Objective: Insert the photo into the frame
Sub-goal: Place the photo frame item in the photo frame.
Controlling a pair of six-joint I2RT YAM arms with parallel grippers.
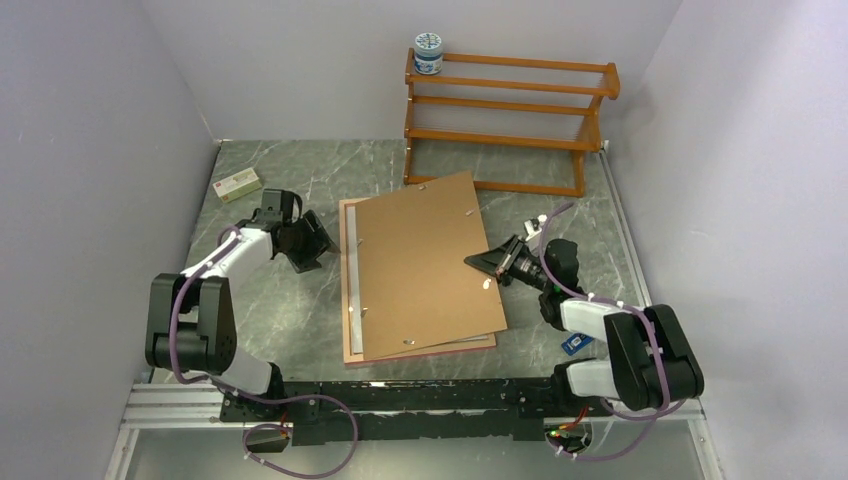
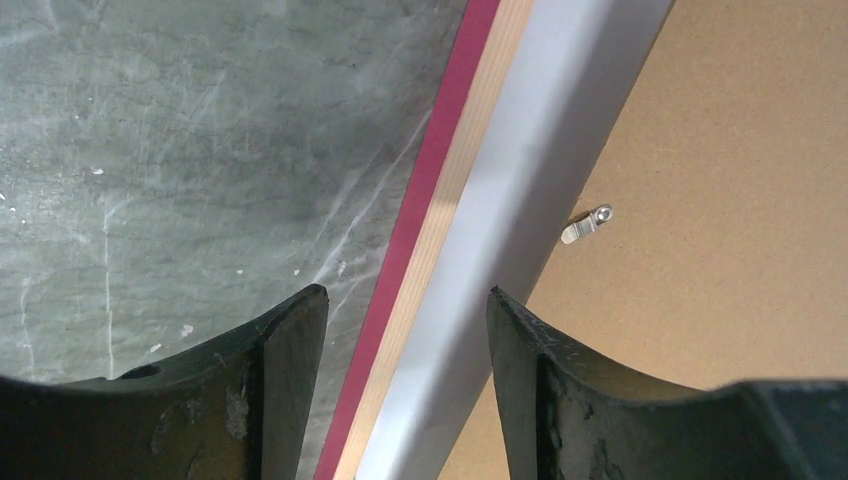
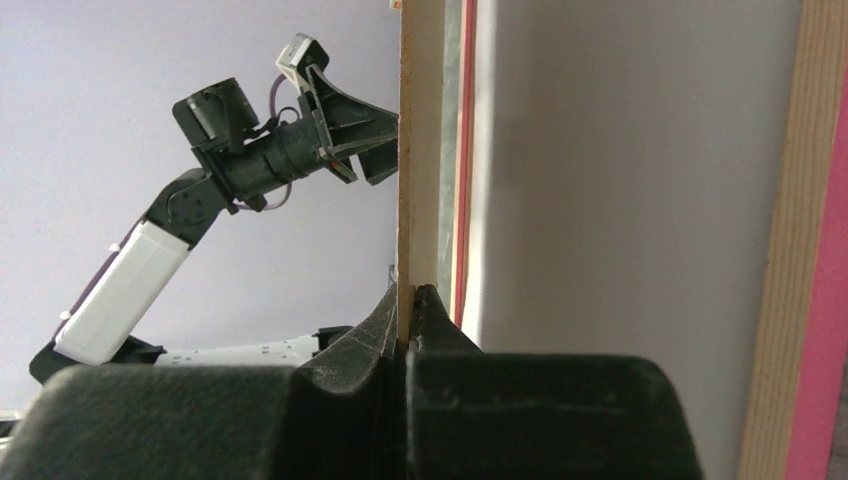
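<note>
Your right gripper (image 3: 410,295) clamped on the brown panel's (image 1: 425,260) right edge, panel tilted above the frame (image 1: 347,280), frame face down mid-table with the photo (image 2: 520,200) white side up inside, your left gripper (image 2: 405,300) with fingers apart over its left rail.

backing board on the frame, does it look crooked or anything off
Yes: the brown backing board is twisted relative to the frame, its far corner overhanging the rim, not seated. The right gripper pinches its right edge.
</note>
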